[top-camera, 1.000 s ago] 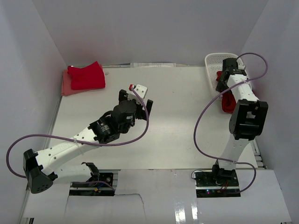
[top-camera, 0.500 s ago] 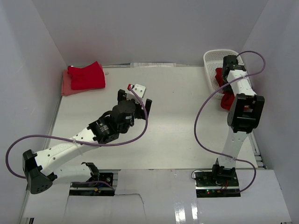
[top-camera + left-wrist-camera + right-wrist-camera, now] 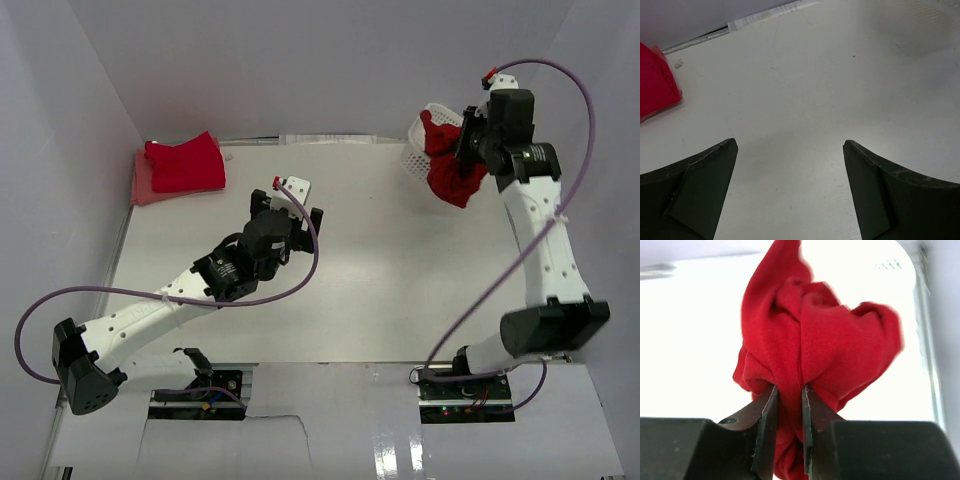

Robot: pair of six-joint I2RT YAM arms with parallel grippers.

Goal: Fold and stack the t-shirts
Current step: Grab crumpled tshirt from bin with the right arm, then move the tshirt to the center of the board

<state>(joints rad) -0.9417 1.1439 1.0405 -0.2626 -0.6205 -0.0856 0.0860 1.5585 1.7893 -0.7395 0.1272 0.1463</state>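
A deep red t-shirt [image 3: 450, 170] [image 3: 815, 345] hangs bunched in the air at the back right, with my right gripper [image 3: 468, 148] [image 3: 789, 402] shut on a fold of it. It dangles in front of the white basket [image 3: 422, 142]. A folded red t-shirt [image 3: 185, 163] lies on a salmon-pink t-shirt [image 3: 143, 185] at the back left corner of the table; its red edge [image 3: 655, 82] shows in the left wrist view. My left gripper [image 3: 293, 212] [image 3: 789, 150] stands open over bare table near the middle, nothing between its fingers.
The white lattice basket is tipped up at the back right, near the right wall. White walls close in the table on the left, back and right. A pale strip [image 3: 770, 14] runs along the back edge of the table.
My right gripper closed on the red t-shirt in the basket and lifted it up and to the left, tipping the basket. The left arm barely moved.
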